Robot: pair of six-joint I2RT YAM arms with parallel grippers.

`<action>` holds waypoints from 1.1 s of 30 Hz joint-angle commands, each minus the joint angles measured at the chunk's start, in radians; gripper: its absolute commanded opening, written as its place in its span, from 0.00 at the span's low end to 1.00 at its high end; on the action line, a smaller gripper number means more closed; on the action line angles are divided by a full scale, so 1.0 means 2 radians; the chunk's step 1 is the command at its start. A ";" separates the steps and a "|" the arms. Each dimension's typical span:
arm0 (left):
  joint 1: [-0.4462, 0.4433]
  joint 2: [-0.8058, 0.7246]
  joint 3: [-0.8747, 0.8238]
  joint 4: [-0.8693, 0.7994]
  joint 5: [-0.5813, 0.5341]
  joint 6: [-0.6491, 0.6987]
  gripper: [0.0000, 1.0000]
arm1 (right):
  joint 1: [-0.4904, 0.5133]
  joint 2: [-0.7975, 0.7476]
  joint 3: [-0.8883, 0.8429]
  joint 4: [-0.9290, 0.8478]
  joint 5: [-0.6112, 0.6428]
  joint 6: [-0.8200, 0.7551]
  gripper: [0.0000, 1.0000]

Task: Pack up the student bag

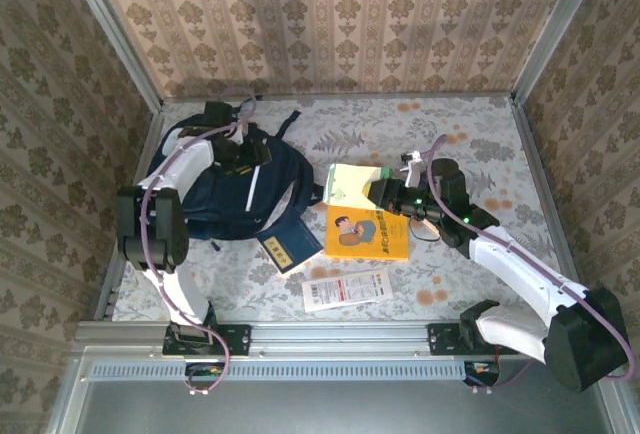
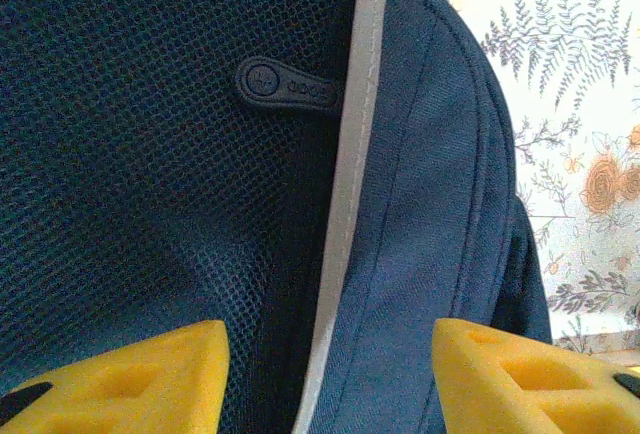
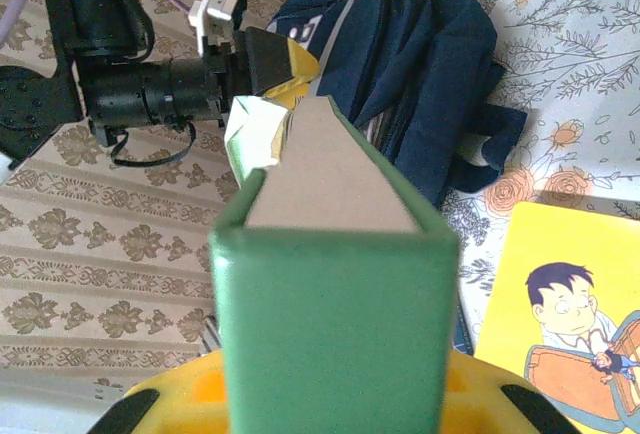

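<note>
Top external view: the large navy-blue fabric student bag lies on the far left part of the flower-patterned table. The left gripper is over the bag. In the left wrist view its yellow fingers stand apart above the mesh and grey trim, holding nothing. The right gripper is clamped on a green-and-white book, just right of the bag, at the far edge of a flat yellow cartoon-cover book

beige damask wallpaper lines the walls at top and sides, a pale floral cloth covers the table at centre, and a metal rail spans the bottom.
</note>
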 commanded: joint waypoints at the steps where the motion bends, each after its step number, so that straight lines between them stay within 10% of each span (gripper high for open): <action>1: -0.001 0.014 0.003 0.014 0.047 0.002 0.55 | -0.007 -0.003 -0.001 0.005 -0.011 -0.017 0.00; 14: -0.012 0.013 -0.023 0.037 0.094 0.001 0.25 | -0.020 0.017 -0.012 0.031 -0.028 0.002 0.00; 24: -0.020 0.045 -0.002 -0.022 0.034 0.019 0.30 | -0.020 0.013 -0.010 0.030 -0.036 0.011 0.00; 28: -0.021 0.046 0.007 -0.028 0.049 0.020 0.02 | -0.020 0.009 -0.010 0.025 -0.035 0.009 0.00; 33: -0.021 0.007 0.031 -0.044 0.064 0.018 0.00 | -0.020 0.008 -0.008 0.018 -0.033 0.005 0.00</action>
